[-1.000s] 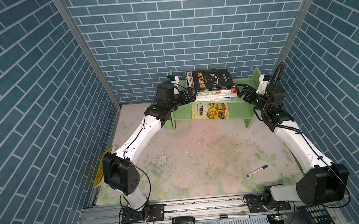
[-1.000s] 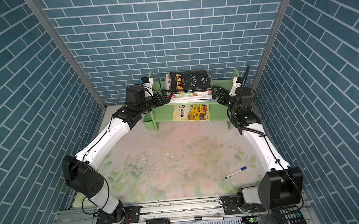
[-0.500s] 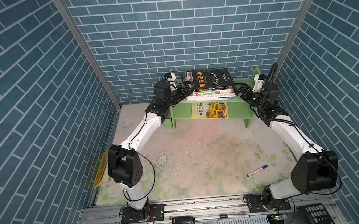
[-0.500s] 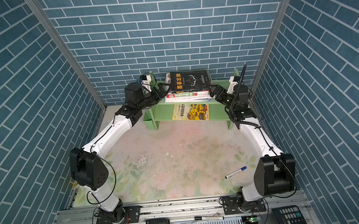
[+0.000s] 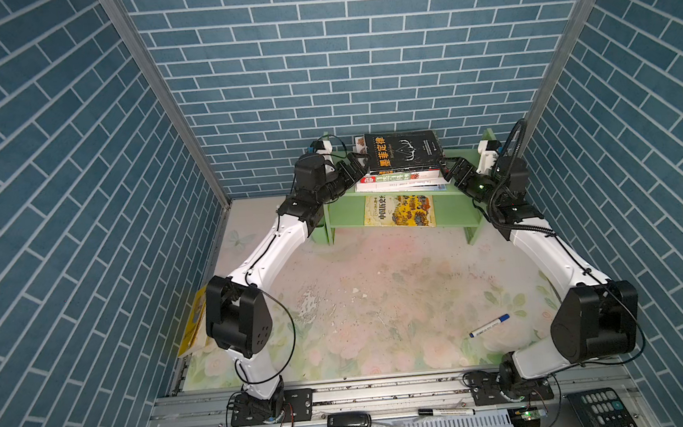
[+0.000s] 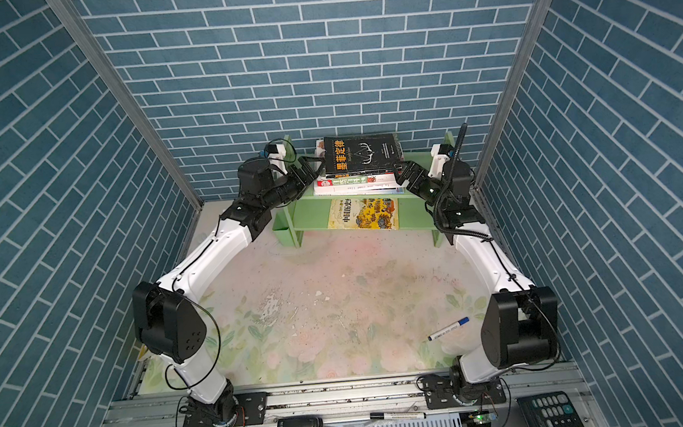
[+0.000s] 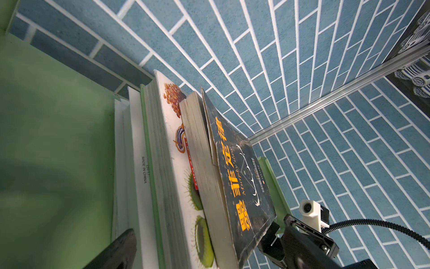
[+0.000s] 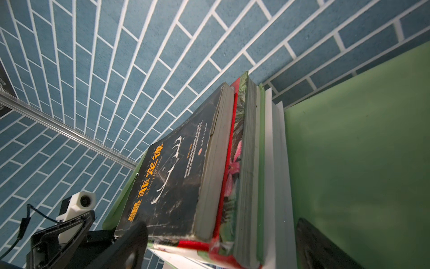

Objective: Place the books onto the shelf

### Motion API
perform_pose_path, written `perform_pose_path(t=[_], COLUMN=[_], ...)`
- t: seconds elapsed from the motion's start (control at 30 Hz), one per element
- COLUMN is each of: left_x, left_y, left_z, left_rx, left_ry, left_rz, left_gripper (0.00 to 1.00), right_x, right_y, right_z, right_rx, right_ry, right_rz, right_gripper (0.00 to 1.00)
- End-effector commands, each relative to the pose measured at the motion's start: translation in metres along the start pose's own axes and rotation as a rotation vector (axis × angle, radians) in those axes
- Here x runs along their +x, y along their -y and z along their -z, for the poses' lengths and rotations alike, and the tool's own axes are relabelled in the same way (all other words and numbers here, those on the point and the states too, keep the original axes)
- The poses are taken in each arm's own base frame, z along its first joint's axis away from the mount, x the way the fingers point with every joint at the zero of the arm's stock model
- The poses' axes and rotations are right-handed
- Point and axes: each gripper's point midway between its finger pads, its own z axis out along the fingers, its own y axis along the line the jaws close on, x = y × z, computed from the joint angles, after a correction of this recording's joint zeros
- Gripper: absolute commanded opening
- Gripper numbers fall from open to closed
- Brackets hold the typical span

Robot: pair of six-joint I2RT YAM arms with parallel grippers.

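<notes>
The light green shelf [image 5: 456, 209] stands against the back wall. Its upper tier carries a stack of books: the black one with orange characters [image 5: 403, 149] on top, the green botanical one [image 8: 242, 130] beneath, white ones [image 7: 137, 139] at the bottom. A yellow illustrated book [image 5: 400, 211] lies on the lower tier. Another yellow book [image 5: 193, 318] leans at the left wall behind my left arm. My left gripper [image 5: 359, 167] is open at the stack's left end. My right gripper [image 8: 223, 246] is open, its fingers [image 8: 130, 244] straddling the stack's right end.
A blue-capped marker pen [image 5: 489, 325] lies on the floral mat at the front right. A small green cup-box [image 6: 280, 229] hangs on the shelf's left side. The brick walls stand close on both sides. The metal rail [image 5: 387, 392] with loose items runs along the front.
Both arms have stretched further toward the shelf, bringing the grippers closer in at the two ends of the stack. The books have not visibly moved.
</notes>
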Motion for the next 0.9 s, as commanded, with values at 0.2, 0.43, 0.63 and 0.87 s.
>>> perform_pose_path(t=[0.2,0.43,0.63,0.87], left_x=[-0.001,0.003,0.005,0.005], left_y=[0.01,0.01,0.011,0.014], left_z=[-0.002,-0.004,-0.007,-0.006], left_rx=[0.024,0.027,0.04,0.051], left_ry=[0.009,-0.009,-0.025,-0.023], left_rz=[0.002,0.006,0.017,0.019], left_gripper=[1.0,1.0,1.0,1.0], right_x=[0.021,0.028,0.037,0.042], right_y=[-0.015,-0.024,-0.032,-0.041], right_z=[-0.001,0.001,0.004,0.009], right_rx=[-0.069,-0.117,-0.149,-0.191], right_ry=[-0.092,-0.135,-0.196,-0.221], right_rz=[-0.014,0.009,0.038,0.071], right_gripper=[0.99,0.95,0.93,0.93])
